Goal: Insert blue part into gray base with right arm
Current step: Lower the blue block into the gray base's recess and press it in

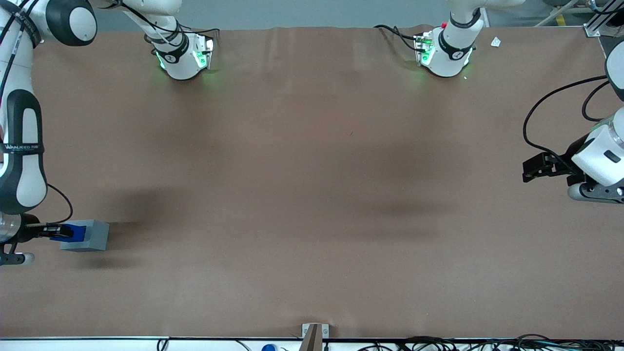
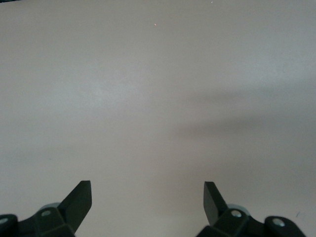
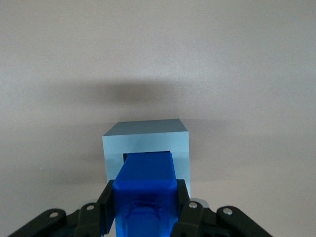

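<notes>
**Blue part held in the recess of the gray base**

Shown at the working arm's end of the surface (image 1: pixel 312 195): gray base (image 1: pixel 87 236), held in the air over the brown cover on the end of the blue part, recess facing up. Directly above the base, and overlapping it in the front view: blue part (image 1: pixel 67 232), clamped between the two black fingers (image 3: pixel 183 200) of the pincer (image 1: pixel 52 230). Pincer closed on the blue part, one finger on each side face, leaving the leading end bare so that it can enter the opening unobstructed.

Seen from the right wrist: blue part (image 3: pixel 144 190) lined up with the long axis of the pincer (image 3: pixel 144 207) and reaching into the top of the base (image 3: pixel 146 148). Dark edge of the square recess visible around the leading end of the part; depth of entry not readable from these views. Sides of the part roughly parallel to the sides of the recess, presumably to let a square section slide in without jamming.

Right arm (image 1: pixel 22 146) hanging over the edge of the surface beside the base, wrist bent to point the pincer straight down above it.

Judged stage: alignment done, seating not yet confirmed. Likely need: lowering the base to the cover, then release.
</notes>
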You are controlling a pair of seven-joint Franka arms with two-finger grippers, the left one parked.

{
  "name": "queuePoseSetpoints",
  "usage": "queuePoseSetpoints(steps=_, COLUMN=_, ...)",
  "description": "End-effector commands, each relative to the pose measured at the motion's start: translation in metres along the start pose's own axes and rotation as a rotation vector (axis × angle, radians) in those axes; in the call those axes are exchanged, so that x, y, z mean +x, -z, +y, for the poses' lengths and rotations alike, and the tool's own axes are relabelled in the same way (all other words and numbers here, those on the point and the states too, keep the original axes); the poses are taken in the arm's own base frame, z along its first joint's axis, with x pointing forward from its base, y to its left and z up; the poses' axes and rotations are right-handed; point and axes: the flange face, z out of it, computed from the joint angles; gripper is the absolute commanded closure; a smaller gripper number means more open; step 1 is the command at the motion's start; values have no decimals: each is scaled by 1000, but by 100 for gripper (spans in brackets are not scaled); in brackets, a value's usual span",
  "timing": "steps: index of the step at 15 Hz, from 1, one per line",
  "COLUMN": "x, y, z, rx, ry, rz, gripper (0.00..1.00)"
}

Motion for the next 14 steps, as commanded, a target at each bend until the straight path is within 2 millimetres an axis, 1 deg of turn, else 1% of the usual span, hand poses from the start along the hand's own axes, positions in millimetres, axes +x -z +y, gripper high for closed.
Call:
queuePoseSetpoints(steps=1, x=-4, y=-20, z=2, rx=21, ry=-30, rz=-14, gripper=100)
queuePoseSetpoints(steps=4, x=-3, y=-20, z=2, rx=21, ry=-31, rz=-9, gripper=100)
queuePoseSetpoints(steps=8, x=0, y=-21, z=-4, rx=21, ry=-23, rz=-3, gripper=100)
queuePoseSetpoints(steps=14, x=0, y=-25, z=-5, rx=23, ry=-21, rz=-7, gripper=100)
